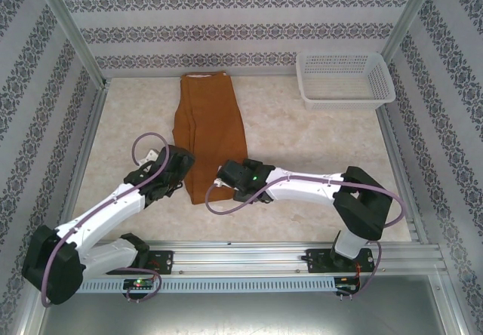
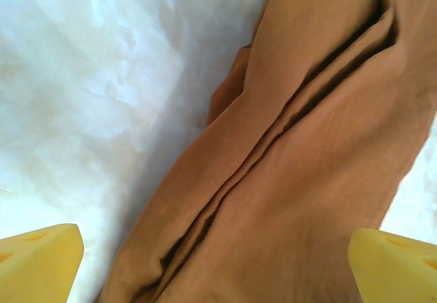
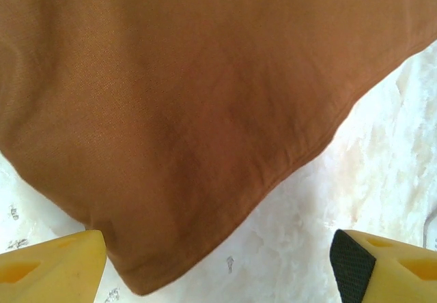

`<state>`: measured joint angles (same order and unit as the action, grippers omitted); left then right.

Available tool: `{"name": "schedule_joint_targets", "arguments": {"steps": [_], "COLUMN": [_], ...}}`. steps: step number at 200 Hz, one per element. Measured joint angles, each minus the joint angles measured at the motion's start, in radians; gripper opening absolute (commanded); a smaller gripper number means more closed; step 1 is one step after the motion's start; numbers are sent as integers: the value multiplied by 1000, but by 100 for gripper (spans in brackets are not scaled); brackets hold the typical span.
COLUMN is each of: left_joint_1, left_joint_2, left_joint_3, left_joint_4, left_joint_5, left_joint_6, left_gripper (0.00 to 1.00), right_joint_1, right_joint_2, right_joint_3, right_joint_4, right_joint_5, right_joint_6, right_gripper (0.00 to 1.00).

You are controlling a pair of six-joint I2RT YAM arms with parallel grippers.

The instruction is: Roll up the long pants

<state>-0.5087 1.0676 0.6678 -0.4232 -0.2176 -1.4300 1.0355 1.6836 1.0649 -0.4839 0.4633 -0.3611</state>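
The left claw (image 2: 217, 272) is spread wide and holds nothing, its yellow pads (image 2: 37, 265) straddling the left side of the long pants (image 2: 307, 146) near the hem. The right claw (image 3: 218, 270) is also open and empty, poised over the hem's right corner. Both look placed to pinch that end and start the roll. The pants lie flat, folded lengthwise, left of the counter's (image 1: 317, 146) centre, with the waistband at the far edge. A white mesh basket (image 1: 345, 99) sits in the far right corner.

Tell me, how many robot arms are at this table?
2. The left arm reaches from the near left to the long pants, at their left edge; the right arm reaches from the near right to their near hem. None seems hidden.
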Motion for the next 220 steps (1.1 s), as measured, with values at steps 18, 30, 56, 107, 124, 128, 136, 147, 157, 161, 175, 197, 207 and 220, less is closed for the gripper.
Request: {"name": "schedule_joint_targets", "arguments": {"steps": [18,30,56,107,124,128,136,147,157,161,175,197,207,220], "left_joint_1": [0,0,0,0,0,0,0,0,0,0,0,0,0,0], "left_joint_2": [-13,-11,3,15,17,18,23,31,36,37,37,37,36,32], "left_joint_3": [0,0,0,0,0,0,0,0,0,0,0,6,9,10], "left_joint_4": [-2,-3,-3,-3,-3,-3,-3,-3,-3,-3,-3,-10,-11,-12], "left_joint_5": [-3,-3,0,0,0,0,0,1,3,3,3,3,3,3], "left_joint_6": [-2,-5,-11,-11,-11,-11,-11,-11,-11,-11,-11,-11,-11,-11], "left_gripper": [100,100,100,100,100,100,100,100,100,100,100,100,100,100], "right_joint_1": [-6,-6,-6,25,36,40,41,40,34,34,33,17,-1,-19], "right_joint_2": [8,11,15,21,33,41,61,95,127,133,136,148,155,155], "right_joint_3": [0,0,0,0,0,0,0,-1,-1,0,3,22,40,69], "right_joint_4": [4,3,3,-13,-10,-8,-2,11,22,23,22,11,-2,-37], "right_joint_5": [-1,-6,-17,-43,-54,-55,-57,-58,-72,-80,-98,-134,-144,-159], "right_joint_6": [-6,-6,-5,34,45,47,48,47,57,47,48,55,54,63], "right_gripper": [87,87,87,87,87,85,83,73,63,59,44,25,16,0]}}
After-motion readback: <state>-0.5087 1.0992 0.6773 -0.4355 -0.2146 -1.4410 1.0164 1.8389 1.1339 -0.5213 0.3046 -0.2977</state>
